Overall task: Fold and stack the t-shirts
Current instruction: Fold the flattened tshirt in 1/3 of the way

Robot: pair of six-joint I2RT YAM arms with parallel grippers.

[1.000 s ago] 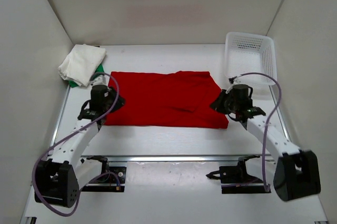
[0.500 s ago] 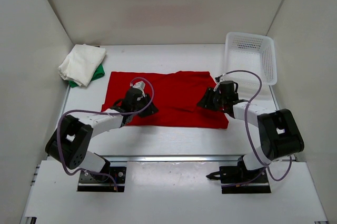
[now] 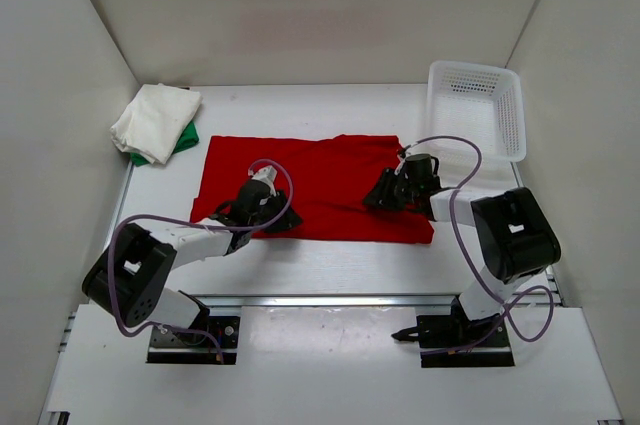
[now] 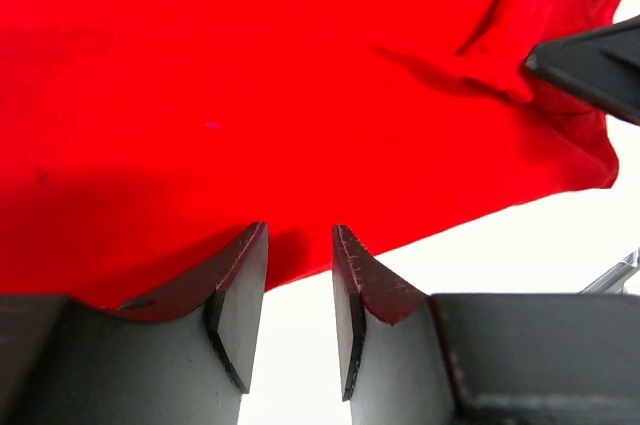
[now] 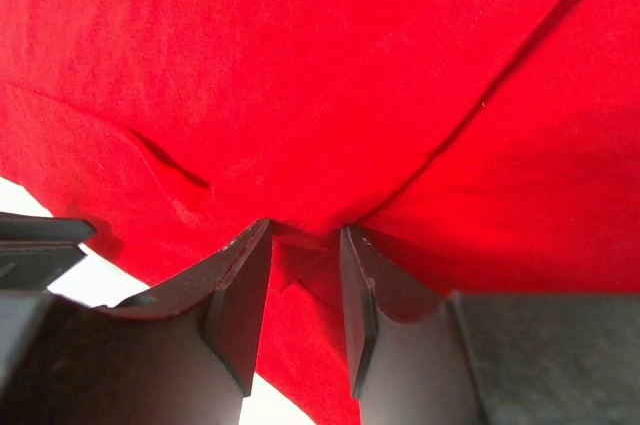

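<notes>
**Jaws part-open over the red shirt, one arm toward each end of its long axis**

Jaws of the left gripper (image 4: 300, 235) stand partly apart with a clear gap between them and nothing pinched. In the left wrist view their tips sit right at the near hem of the red t-shirt (image 3: 320, 180), with cloth ahead of the tips and bare table (image 3: 330, 265) showing in the gap behind them. The shirt lies flat as a long rectangle, its long axis running left to right across the table. From above, this gripper is low over the left half of the shirt on its near side.

Further right, the right gripper (image 5: 305, 235) is also partly apart. It is low over the right third of the shirt, deeper in from the near hem than its partner. A small ridge of red cloth lies in the gap, but I cannot tell whether the pads are pressing on it, and no cloth looks lifted.

My reading is that the next fold turns on this layout. Each arm is nearer its own end, and the left tips already point into the hem, so the cloth lies ahead of them and not beside them.

The off-white t-shirt (image 3: 150, 120) sits folded on the green t-shirt (image 3: 185, 137) at the far left corner, well apart from both grippers. The basket (image 3: 478, 80) stands at the far right.
</notes>
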